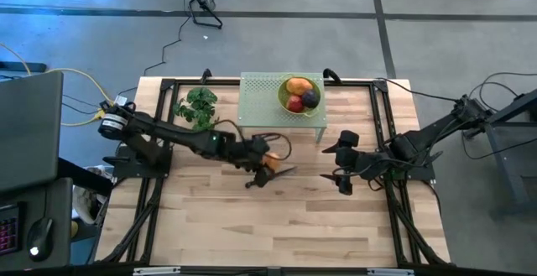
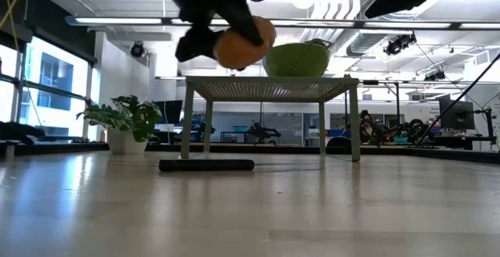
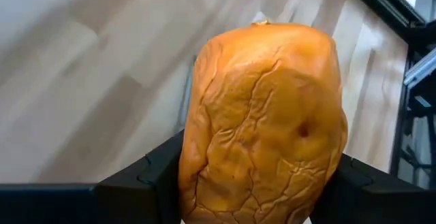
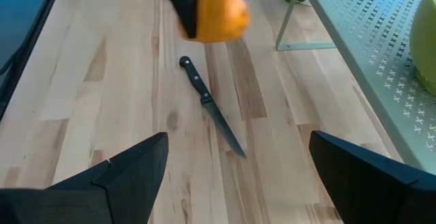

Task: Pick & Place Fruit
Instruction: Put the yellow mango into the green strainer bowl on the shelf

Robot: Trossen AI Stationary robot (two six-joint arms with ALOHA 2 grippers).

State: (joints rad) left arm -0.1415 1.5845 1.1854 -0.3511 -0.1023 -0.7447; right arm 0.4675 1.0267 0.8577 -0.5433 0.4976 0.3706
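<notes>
My left gripper (image 1: 265,160) is over the middle of the table, shut on a wrinkled orange oblong fruit (image 3: 262,122), which also shows as the orange fruit (image 2: 242,44) in the low view. More fruit, one orange, one red and one dark purple, lies in a green bowl (image 1: 287,101) on a pale green perforated stand (image 1: 260,100). My right gripper (image 4: 235,176) is open, to the right of the knife (image 4: 211,115), touching nothing. My left gripper pinches the orange fruit between its two fingers, one finger (image 3: 153,176) on each long side of it. The fruit's end (image 3: 266,33) sticks out past the fingertips. The fingers slant down from above, and the fruit (image 2: 244,46) is lifted clear of the table.
A slim dark knife (image 1: 282,173) lies flat on the table just below the held fruit. A leafy green bunch (image 1: 198,106) lies left of the stand. The stand's legs (image 2: 191,120) lift it above the table. Bare wood (image 1: 277,226) spreads across the near half.
</notes>
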